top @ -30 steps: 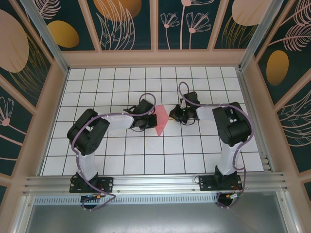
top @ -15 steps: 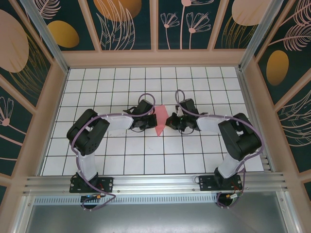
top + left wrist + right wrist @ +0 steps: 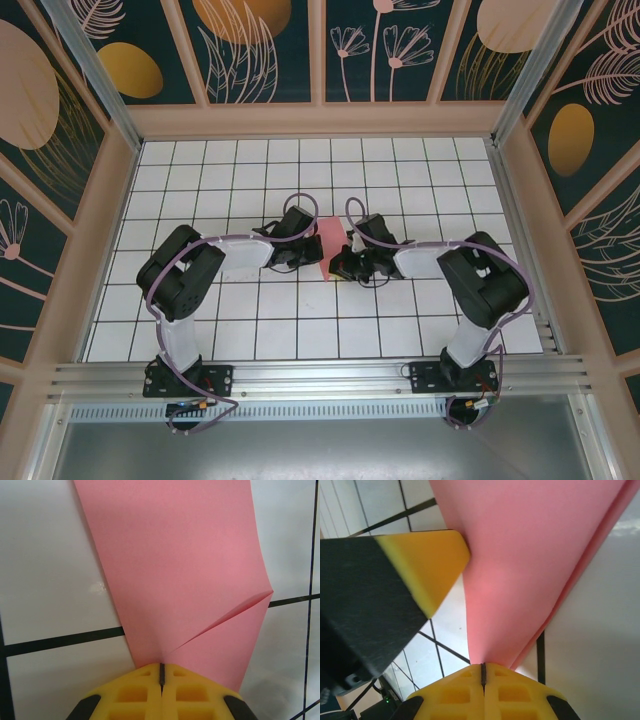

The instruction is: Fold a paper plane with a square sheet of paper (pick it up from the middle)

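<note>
Robot lab test cell: white gridded table point(image 3: 250, 330), floral wall panels point(image 3: 260, 50), aluminium rail point(image 3: 320, 377)

No legible text, no labels, brands, numbers or signs

The paper point(image 3: 175, 555) is plain salmon pink. The left fingers point(image 3: 135, 695) and right fingers point(image 3: 515, 690) are yellow, edged black. The worktop point(image 3: 200, 180) is white with a black grid. The walls point(image 3: 260, 50) are dark teal with peach flowers and orange ovals. Purple cables point(image 3: 149, 285) trail over the black-and-white arms point(image 3: 185, 270).
</note>
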You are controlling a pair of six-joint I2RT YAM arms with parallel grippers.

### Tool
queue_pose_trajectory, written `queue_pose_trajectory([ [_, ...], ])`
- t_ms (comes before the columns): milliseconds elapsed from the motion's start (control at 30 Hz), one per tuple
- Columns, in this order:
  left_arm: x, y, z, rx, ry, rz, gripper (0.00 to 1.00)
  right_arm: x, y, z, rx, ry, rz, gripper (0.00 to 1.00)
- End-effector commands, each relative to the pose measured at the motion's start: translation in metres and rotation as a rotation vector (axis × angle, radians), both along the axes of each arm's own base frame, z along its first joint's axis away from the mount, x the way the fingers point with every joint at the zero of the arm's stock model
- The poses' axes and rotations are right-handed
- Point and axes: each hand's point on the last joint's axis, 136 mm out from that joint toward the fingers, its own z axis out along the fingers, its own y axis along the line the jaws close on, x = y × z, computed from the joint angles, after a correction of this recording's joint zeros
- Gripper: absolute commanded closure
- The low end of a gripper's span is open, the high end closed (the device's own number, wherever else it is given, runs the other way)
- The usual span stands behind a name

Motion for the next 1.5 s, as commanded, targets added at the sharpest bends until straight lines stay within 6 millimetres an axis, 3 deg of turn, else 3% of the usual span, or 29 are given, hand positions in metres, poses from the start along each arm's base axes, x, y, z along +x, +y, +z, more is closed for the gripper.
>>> queue_pose_trajectory([
  [0,-0.039,0.053,-0.072,0.244,0.169,0.049,1.0,-0.002,0.008,-0.003,0.018,0.012,0.029,1.0],
  [300,-0.038,0.054,-0.072,0.245,0.169,0.053,1.0,-0.017,-0.008,-0.032,-0.084,0.082,0.033,1.0],
  [567,-0.039,0.054,-0.074,0.246,0.171,0.055,1.0,-0.007,0.008,0.005,-0.002,-0.011,0.058,1.0],
  [833,-0.04,0.053,-0.075,0.243,0.173,0.055,1.0,-0.02,0.01,-0.011,-0.03,0.031,0.082,1.0],
  [1100,-0.04,0.053,-0.075,0.241,0.173,0.057,1.0,-0.02,0.011,-0.016,-0.058,0.037,0.097,1.0],
  [1333,-0.038,0.052,-0.07,0.24,0.163,0.052,1.0,0.01,0.002,0.018,-0.023,-0.068,0.016,1.0],
  [1467,-0.033,0.049,-0.066,0.235,0.147,0.04,1.0,0.025,-0.013,0.011,-0.041,-0.062,-0.031,1.0],
])
